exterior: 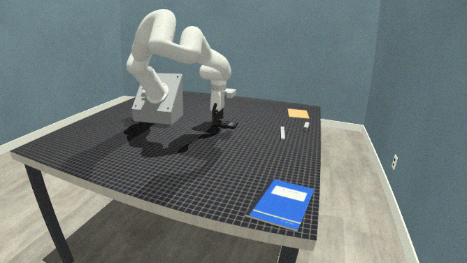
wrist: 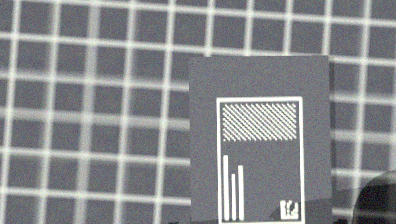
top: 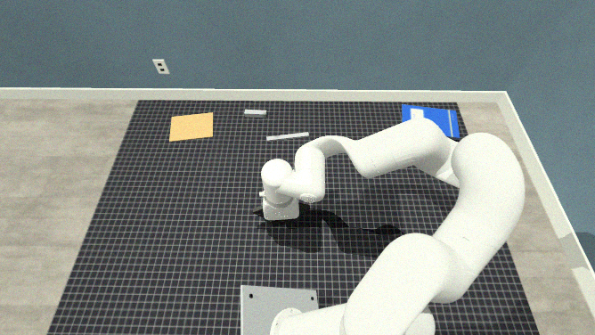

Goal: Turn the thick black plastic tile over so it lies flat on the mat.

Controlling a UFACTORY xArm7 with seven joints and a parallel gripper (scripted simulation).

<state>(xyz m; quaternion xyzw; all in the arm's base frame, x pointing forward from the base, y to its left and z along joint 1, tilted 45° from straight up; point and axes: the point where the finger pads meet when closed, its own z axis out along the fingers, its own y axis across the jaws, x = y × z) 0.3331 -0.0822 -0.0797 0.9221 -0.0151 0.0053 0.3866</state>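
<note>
The thick black tile (wrist: pixel 260 142) lies flat on the gridded mat, with a white printed label facing up in the wrist view. In the exterior view the tile (exterior: pixel 228 124) lies just right of my gripper (exterior: pixel 217 115), which hangs low over the mat, open and empty. A dark fingertip (wrist: pixel 377 200) shows at the lower right of the wrist view, beside the tile. In the top view my wrist (top: pixel 280 207) hides most of the tile; only a dark corner (top: pixel 258 210) shows at its left.
An orange sheet (top: pixel 191 126), a small white block (top: pixel 255 113) and a thin white strip (top: pixel 288 136) lie at the far side of the mat. A blue notebook (exterior: pixel 283 203) lies near a table corner. The arm's grey base (exterior: pixel 159 101) stands left of the gripper in the exterior view.
</note>
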